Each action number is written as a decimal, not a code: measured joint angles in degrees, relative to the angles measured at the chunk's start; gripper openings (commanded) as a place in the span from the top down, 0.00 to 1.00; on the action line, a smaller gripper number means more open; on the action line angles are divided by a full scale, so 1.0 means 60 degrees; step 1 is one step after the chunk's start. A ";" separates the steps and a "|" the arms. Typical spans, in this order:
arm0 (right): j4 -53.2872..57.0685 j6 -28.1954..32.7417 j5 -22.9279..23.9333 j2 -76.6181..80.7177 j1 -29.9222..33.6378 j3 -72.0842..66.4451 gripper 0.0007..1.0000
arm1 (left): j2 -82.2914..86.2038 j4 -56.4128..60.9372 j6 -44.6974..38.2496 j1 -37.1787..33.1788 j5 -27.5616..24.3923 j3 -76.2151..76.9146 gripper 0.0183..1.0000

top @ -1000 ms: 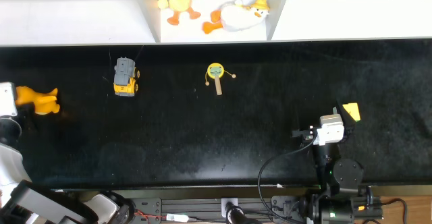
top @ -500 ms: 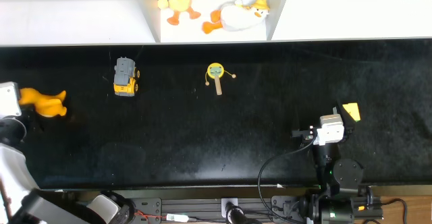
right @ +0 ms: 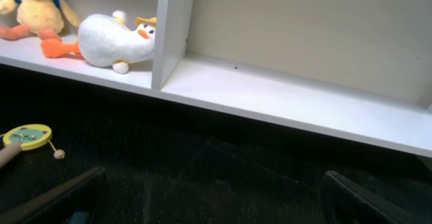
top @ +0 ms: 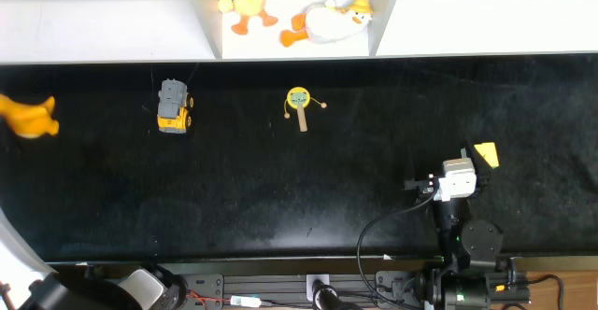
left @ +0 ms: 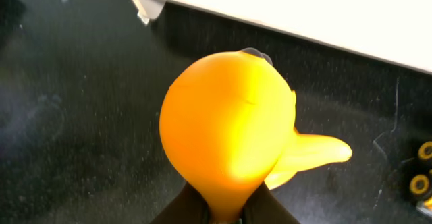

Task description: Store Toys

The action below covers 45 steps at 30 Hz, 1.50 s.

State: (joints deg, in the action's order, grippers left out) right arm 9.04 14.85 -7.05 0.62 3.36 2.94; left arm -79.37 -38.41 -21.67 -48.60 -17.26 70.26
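Now your left tool [left: 214,214] is clamped on the base of the orange toy [left: 229,129], holding it above the table [left: 61,116], near the white shelf [left: 304,15]. You're in the carry step; next, bring it forward into a compartment and release. Your right tool [right: 212,207] rests with its fingers apart. Since a second ago, the toy has shifted up and to the left in the top view.
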 measured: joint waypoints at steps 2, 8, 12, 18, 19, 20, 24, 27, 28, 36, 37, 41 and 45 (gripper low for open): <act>0.0004 0.0000 0.0004 0.0000 0.0000 0.0000 0.00 | -0.0193 -0.0113 0.0106 0.0357 0.0237 0.0419 0.98; 0.0004 0.0004 0.0004 0.0000 -0.0004 0.0000 0.01 | -0.1035 -0.0189 0.0681 0.1792 0.1333 0.1526 0.96; 0.0004 0.0000 0.0004 0.0000 0.0000 0.0000 0.01 | -0.1606 -0.0146 0.1180 0.2539 0.2004 0.2044 0.96; 0.0000 0.0000 0.0000 0.0000 -0.0004 0.0000 0.00 | -0.1650 -0.0160 0.1865 0.3271 0.3053 0.2211 0.95; 0.0004 0.0000 0.0000 0.0000 -0.0004 0.0000 0.01 | -0.1650 -0.0160 0.1989 0.3384 0.3198 0.2251 0.95; -0.0004 0.0004 0.0000 0.0000 -0.0004 0.0000 0.00 | -0.1650 -0.0149 0.2127 0.3501 0.3348 0.2277 0.95; 0.0000 0.0000 0.0000 0.0000 -0.0004 0.0000 0.00 | -0.1650 -0.0124 0.2532 0.3960 0.3934 0.2299 0.95; 0.0000 0.0000 0.0000 0.0000 0.0000 0.0000 0.00 | -0.1650 -0.0018 0.2685 0.4262 0.4360 0.2299 0.94; 0.0000 0.0000 0.0000 0.0000 0.0000 0.0000 0.00 | -0.1650 0.0022 0.2758 0.4350 0.4499 0.2299 0.94; 0.0000 -0.0004 0.0000 0.0000 -0.0004 0.0000 0.00 | -0.1796 0.0226 0.3133 0.4477 0.5249 0.2299 0.93; 0.0000 0.0000 0.0004 0.0000 0.0000 0.0000 0.01 | -0.1869 0.0302 0.3136 0.4477 0.5319 0.2299 0.93; 0.0000 0.0000 0.0004 0.0000 0.0000 0.0000 0.00 | -0.2324 0.0328 0.3253 0.4477 0.5421 0.2473 0.94; 0.0007 0.0000 0.0004 0.0000 0.0000 0.0000 0.00 | -0.2696 0.0408 0.3344 0.4477 0.5417 0.2601 0.94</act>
State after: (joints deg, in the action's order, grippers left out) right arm 9.08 14.85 -7.03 0.62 3.36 2.94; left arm -95.55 -35.97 -1.61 -21.74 15.25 85.86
